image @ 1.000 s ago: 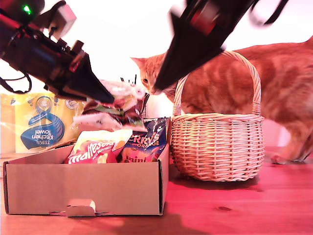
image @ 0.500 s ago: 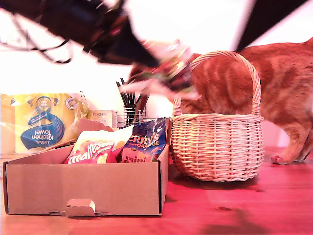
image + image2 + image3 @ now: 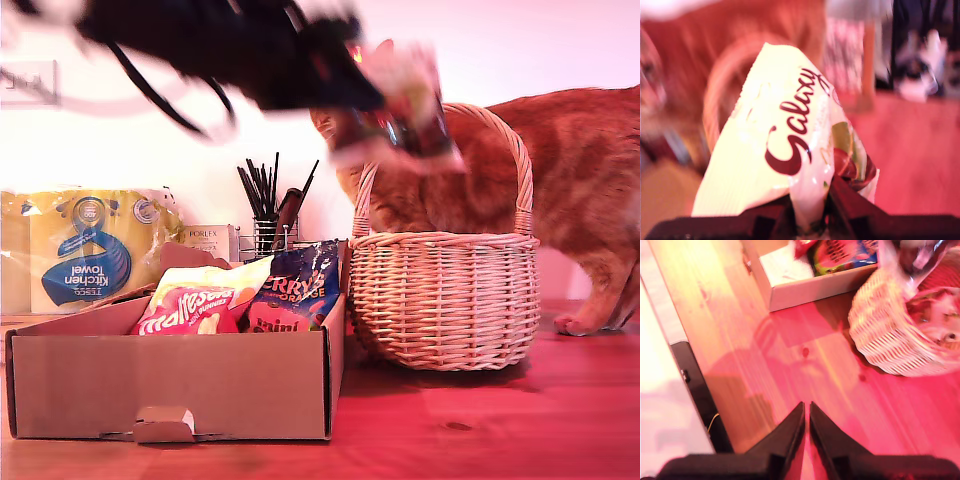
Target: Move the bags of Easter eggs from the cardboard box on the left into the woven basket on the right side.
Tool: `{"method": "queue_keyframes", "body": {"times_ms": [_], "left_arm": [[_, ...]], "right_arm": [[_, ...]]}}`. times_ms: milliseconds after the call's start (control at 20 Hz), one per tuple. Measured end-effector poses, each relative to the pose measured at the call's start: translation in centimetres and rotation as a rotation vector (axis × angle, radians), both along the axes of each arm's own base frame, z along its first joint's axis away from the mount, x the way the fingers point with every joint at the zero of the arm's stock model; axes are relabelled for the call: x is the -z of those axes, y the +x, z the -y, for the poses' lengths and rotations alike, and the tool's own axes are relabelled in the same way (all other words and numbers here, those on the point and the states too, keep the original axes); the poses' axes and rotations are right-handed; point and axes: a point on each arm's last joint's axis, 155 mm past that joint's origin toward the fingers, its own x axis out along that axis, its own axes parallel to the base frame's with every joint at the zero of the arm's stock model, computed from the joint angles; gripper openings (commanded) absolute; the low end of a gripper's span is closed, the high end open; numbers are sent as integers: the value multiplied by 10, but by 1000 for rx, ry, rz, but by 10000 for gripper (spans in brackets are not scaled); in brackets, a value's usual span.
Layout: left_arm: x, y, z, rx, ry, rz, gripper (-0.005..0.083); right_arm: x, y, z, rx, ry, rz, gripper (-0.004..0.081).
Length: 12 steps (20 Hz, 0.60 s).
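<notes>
Galaxy bag [image 3: 785,140] was pinched tight by my first gripper [image 3: 812,220] above the woven basket [image 3: 445,300], though a drop could've been botched by the cat [image 3: 560,180] crowding the rim, and my second gripper [image 3: 806,412] was closed, empty.

A cream Galaxy bag [image 3: 775,145] with brown script hangs in the air above the woven basket [image 3: 445,300], blurred in the exterior view, pinched at one end between the jaws of my first gripper [image 3: 812,212]. Two more bags stand propped in the cardboard box [image 3: 170,385]: a red and yellow Maltesers bag [image 3: 195,300] and, touching it on the exterior view's right, a dark blue bag [image 3: 295,290]. The tan wicker basket stands upright just beside the box.
</notes>
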Motion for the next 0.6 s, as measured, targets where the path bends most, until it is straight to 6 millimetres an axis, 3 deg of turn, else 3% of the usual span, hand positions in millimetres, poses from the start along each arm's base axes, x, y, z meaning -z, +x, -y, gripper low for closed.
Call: {"method": "queue_keyframes", "body": {"times_ms": [150,350,450,600], "left_arm": [[9,10,8,-23,-31,34,-19],[36,26,19,-56,8,26,-19],[33,35,31,-63,5,41,-19],[11,41,45,-66,-30,72,-19]], "right_arm": [[1,-2,3,16,-1,-14,-13],[4,-4,6,24,-10,-25,-13],[4,-4,6,24,-12,-27,-13],[4,-4,7,25,-14,-27,-13]]}}
